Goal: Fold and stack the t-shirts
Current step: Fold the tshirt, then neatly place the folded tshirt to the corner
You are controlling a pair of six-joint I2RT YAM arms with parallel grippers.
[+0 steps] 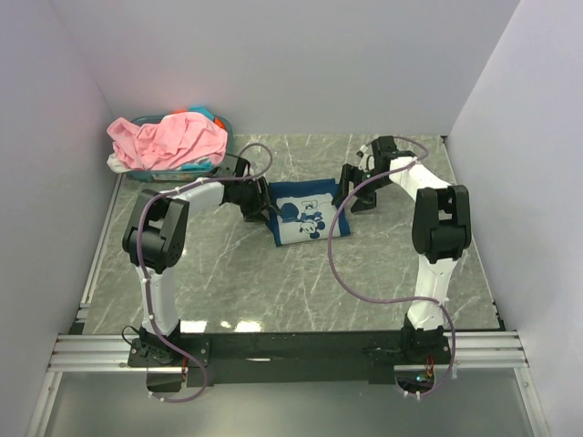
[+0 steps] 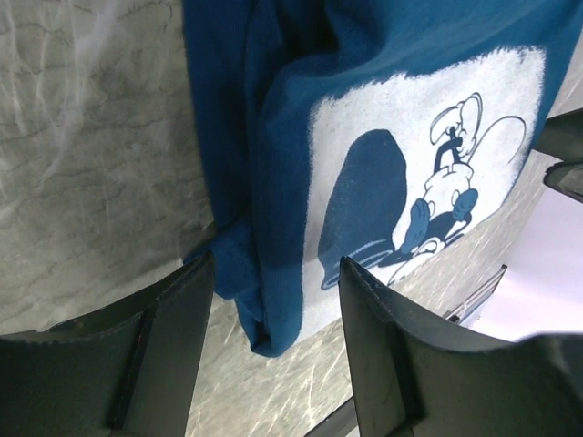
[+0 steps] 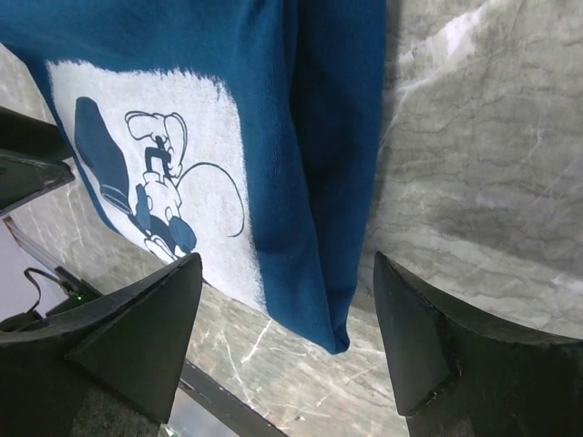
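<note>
Navy blue cloth sits at the middle of a grey, white-veined marble table (image 1: 273, 291): a navy t-shirt (image 1: 303, 214) folded into a compact rectangle, with its white print (image 1: 307, 225) of a cartoon figure facing up. 2 black and white robot arms reach in from the near edge, 1 to each side of the shirt. The left gripper (image 1: 258, 208) is at the shirt's left edge and the right gripper (image 1: 353, 193) is at its right edge. In the left wrist view the left gripper (image 2: 273, 319) has its jaws spread, and its 2 dark fingers (image 2: 173, 355) stand either side of a folded corner of the navy t-shirt (image 2: 273, 182), whose white print (image 2: 474, 164) lies just beyond. In the right wrist view the right gripper (image 3: 287, 309) has its jaws spread wide, and its fingers (image 3: 137, 346) straddle the opposite folded corner of the navy t-shirt (image 3: 301, 137), beside the white print (image 3: 191, 155). Whether either gripper's fingers touch the cloth cannot be told. In the far left corner of the table, well apart from the folded shirt, a teal basket (image 1: 219, 118) is heaped with a crumpled pink t-shirt (image 1: 168, 138), and a pale cloth (image 1: 118, 164) hangs at its left side.
</note>
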